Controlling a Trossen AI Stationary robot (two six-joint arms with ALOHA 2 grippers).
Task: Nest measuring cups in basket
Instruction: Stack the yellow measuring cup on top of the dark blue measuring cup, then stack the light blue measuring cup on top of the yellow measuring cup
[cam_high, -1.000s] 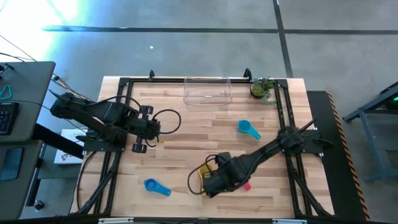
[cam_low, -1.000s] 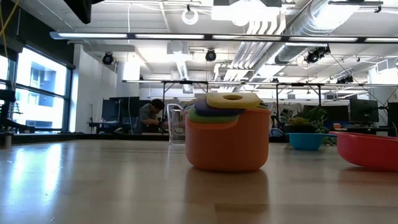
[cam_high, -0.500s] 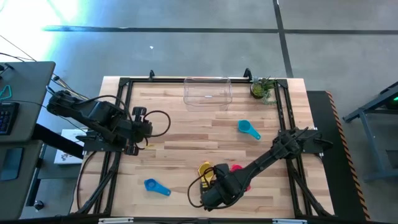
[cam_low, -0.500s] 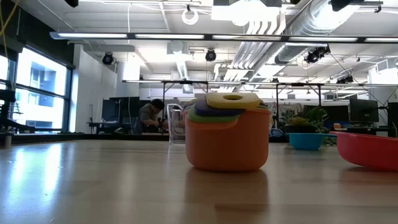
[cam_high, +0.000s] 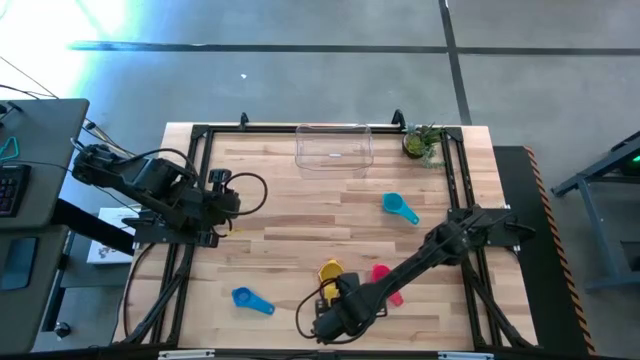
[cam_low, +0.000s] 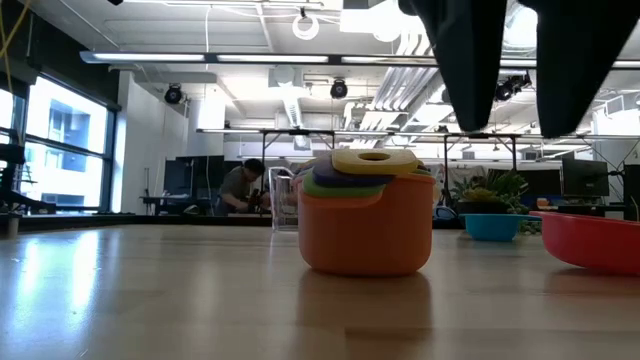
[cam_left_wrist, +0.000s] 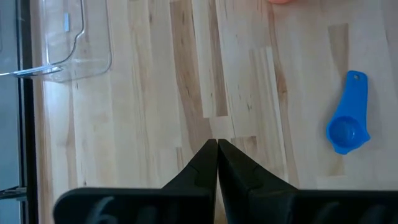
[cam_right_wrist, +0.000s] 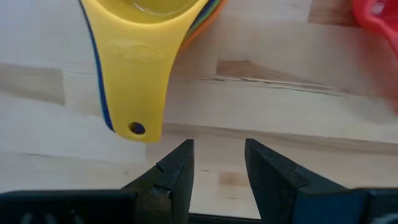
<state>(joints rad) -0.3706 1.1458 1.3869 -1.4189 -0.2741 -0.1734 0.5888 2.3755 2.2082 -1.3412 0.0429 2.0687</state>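
Note:
A stack of nested measuring cups (cam_high: 330, 272), orange outside and yellow on top, stands on the table near the near edge; it also fills the middle of the low view (cam_low: 367, 225). Its yellow handle (cam_right_wrist: 134, 81) points toward my right gripper (cam_right_wrist: 217, 162), which hangs open above the table just beyond the handle's end, fingers pointing down (cam_low: 520, 60). Single cups lie apart on the table: a red one (cam_high: 385, 280), a blue one (cam_high: 252, 300) and a teal one (cam_high: 400, 208). The clear basket (cam_high: 334, 148) sits at the far edge. My left gripper (cam_left_wrist: 217, 162) is shut at the table's left side.
A small potted plant (cam_high: 422, 142) stands at the far right corner beside the basket. Black frame rails (cam_high: 195, 160) run along the table's sides. Bare wood lies between the stack and the basket.
My right gripper has come down and toward the table's near edge, passing over the stack; its fingers now reach into the low view from above. My left gripper has barely moved. The cups have kept still.

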